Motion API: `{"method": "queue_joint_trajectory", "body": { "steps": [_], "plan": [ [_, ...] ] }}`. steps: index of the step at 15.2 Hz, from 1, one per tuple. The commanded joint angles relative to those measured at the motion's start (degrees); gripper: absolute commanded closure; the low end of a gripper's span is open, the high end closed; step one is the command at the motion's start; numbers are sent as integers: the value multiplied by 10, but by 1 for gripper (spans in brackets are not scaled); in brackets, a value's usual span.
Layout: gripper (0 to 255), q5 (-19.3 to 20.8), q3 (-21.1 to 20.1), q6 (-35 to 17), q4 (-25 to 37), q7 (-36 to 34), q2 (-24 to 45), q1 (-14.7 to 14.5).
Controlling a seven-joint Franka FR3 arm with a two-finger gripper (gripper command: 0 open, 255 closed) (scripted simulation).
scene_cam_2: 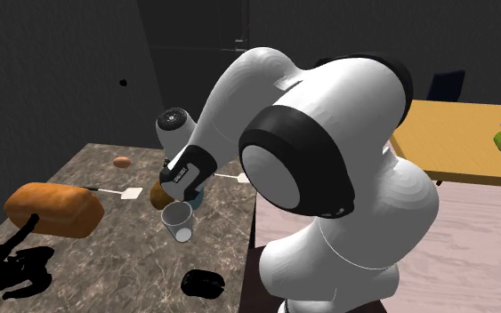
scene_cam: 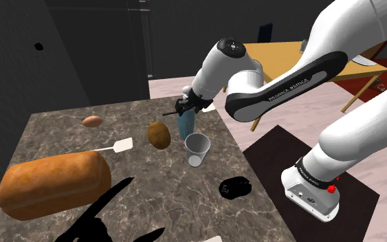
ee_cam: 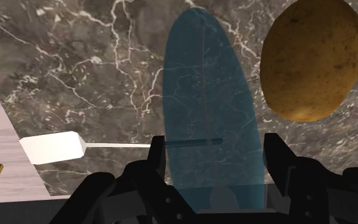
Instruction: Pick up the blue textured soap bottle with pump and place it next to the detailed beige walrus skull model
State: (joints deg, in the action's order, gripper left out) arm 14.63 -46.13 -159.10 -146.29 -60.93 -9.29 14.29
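Observation:
The soap bottle (scene_cam: pixel 186 126) is a translucent blue, upright body on the dark marble table (scene_cam: pixel 61 137), between a potato and a clear cup. My gripper (scene_cam: pixel 185 110) comes down on it from above. In the wrist view the bottle (ee_cam: pixel 212 95) runs up between the two fingers, and both fingers (ee_cam: pixel 156 159) press against its sides, so the gripper (ee_cam: pixel 215 159) is shut on it. Whether it stands on the table or just above it I cannot tell. A black jagged shape (scene_cam: pixel 106 220), possibly the skull model, lies at the table's near edge, also seen in the second exterior view (scene_cam_2: pixel 8 267).
A brown potato (scene_cam: pixel 159 135) lies close beside the bottle and a clear cup (scene_cam: pixel 197 149) stands just in front of it. A white spatula (scene_cam: pixel 118 146), a bread loaf (scene_cam: pixel 51 184), a small brown egg-like thing (scene_cam: pixel 92 121) and a black lump (scene_cam: pixel 234 187) share the table.

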Motion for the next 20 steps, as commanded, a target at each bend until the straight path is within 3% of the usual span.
{"method": "queue_joint_trajectory", "body": {
  "steps": [1,9,20],
  "plan": [
    [255,-17,7,7,1,14,-8,-9],
    [255,-103,54,70,21,87,-61,-61],
    [255,-154,96,161,65,138,-114,-96]
  ]
}}
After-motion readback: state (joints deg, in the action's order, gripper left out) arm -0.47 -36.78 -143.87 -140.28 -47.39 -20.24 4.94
